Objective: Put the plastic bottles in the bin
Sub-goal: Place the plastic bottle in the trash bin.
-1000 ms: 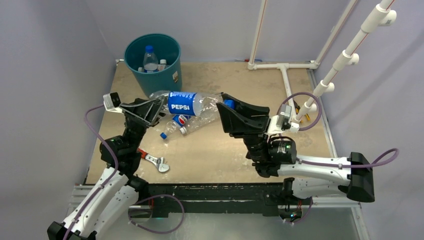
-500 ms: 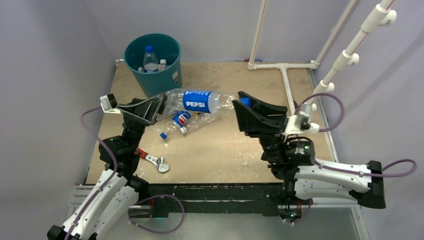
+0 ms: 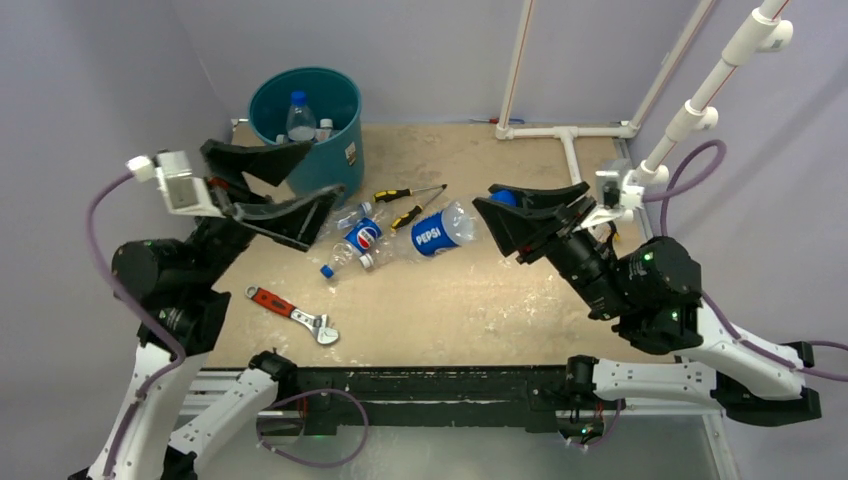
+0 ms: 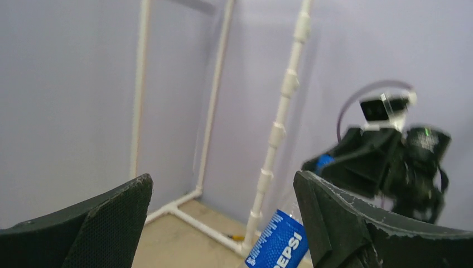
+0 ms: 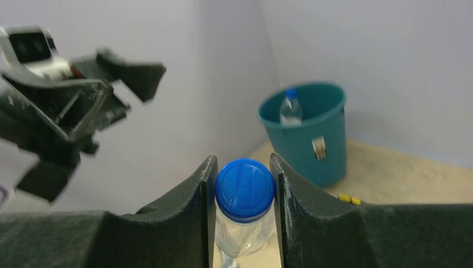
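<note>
Pale lilac walls all round, white plastic pipes in the far right corner, and a scuffed tan board table under everything. So the right gripper is clamped onto the round blue cap of a big clear plastic Pepsi bottle with a blue label. Its fingers pinch the cap from both sides, super clear in the right wrist view. That bottle slants from the cap down toward the middle of the table; can't tell if its bottom end touches the board. The left gripper is up in the air just in front of the round teal-green plastic bin, fingers spread wide with nothing between them. The bin sits at the far left corner with a clear blue-capped bottle standing inside, plus at least one more beside it. A clump of small clear plastic bottles lies on the table left of the Pepsi bottle's base, with two yellow-and-black screwdrivers just beyond them. A red-handled wrench lies near the front left edge.
</note>
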`<state>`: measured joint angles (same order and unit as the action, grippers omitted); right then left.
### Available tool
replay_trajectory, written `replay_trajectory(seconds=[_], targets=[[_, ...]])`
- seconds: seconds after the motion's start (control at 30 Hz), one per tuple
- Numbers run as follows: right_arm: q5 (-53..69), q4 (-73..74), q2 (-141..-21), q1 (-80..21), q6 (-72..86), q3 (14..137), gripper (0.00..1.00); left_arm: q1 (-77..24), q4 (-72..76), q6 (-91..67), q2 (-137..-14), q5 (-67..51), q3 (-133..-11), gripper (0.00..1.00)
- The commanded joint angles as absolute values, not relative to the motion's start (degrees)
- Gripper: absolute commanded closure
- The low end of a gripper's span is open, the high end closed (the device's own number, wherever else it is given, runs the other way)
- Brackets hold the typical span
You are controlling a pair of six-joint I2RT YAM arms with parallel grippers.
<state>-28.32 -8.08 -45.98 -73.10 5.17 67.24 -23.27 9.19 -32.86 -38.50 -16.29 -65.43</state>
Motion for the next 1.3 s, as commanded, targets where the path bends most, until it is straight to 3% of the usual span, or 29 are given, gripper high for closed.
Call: replay_trajectory(seconds=[0.0,0.07,0.2,0.73,1.07,1.27], targets=[[-28.8,20.9,-48.3,-73.1,10.3,75.5,1.00,-24.0,4.3,-25.0,-45.5,-46.1,-65.7,0.01],[-27.7,26.0,-49.8,-73.1,10.8,78.7,1.00,-24.2,10.0,-27.5,-45.5,-49.9,-63.2,0.01],[-24.1,31.1,-53.0,-73.1,10.3,83.6,1.00,-25.2,6.7,-23.3,-45.6,-50.4,-60.9,0.01],[-13.1,23.9,-68.2,-69.6,5.1,91.9,1.00,-37.3,-2.2,-13.6,-45.2,-43.1,-52.4,0.01],[-0.2,22.9,-69.8,-63.8,7.0,92.9,1.00,-38.0,-1.0,-13.7,-45.4,-39.2,-51.4,0.07],[4.4,23.8,-67.7,-63.5,8.0,92.1,1.00,-38.0,2.0,-13.4,-43.0,-34.8,-50.9,0.01]])
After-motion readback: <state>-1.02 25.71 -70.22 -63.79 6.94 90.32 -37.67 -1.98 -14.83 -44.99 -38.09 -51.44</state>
